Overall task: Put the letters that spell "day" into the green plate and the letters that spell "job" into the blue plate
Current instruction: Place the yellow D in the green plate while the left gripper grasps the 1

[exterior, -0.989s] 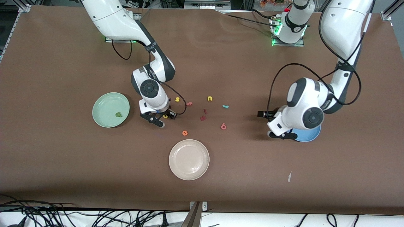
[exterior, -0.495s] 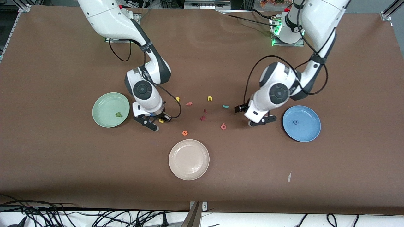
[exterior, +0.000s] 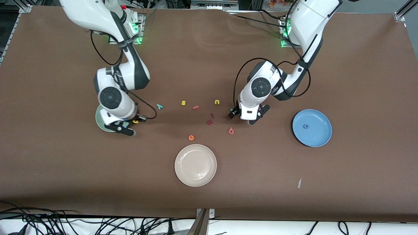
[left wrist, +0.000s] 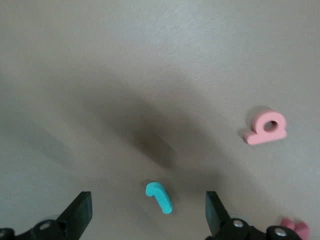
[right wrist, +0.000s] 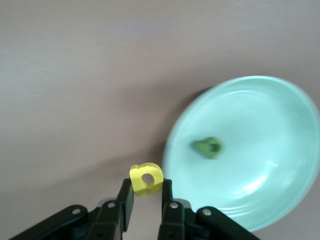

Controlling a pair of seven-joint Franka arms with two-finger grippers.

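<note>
Right gripper (right wrist: 145, 197) has carried the yellow "a" (right wrist: 146, 179) off the surface to the green plate's (right wrist: 280, 125) rim — jaws clamped on it, release next. Olive "d" (right wrist: 208, 147) already lies in that plate. Left gripper (left wrist: 147, 220) has left the blue plate (exterior: 318, 135), where the "o" (exterior: 306, 126) sits, and hangs open over the teal "j" (left wrist: 160, 197) — hook end pointing away from the gripper, long axis slanted between the jaws. The "b" (exterior: 231, 131) lies nearer the camera.

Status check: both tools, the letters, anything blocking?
Right tool shut on yellow foam "a", at pale green plate's edge. Left tool open over teal hook-shaped "j". Olive "d" in green plate. Nothing blocking.
</note>
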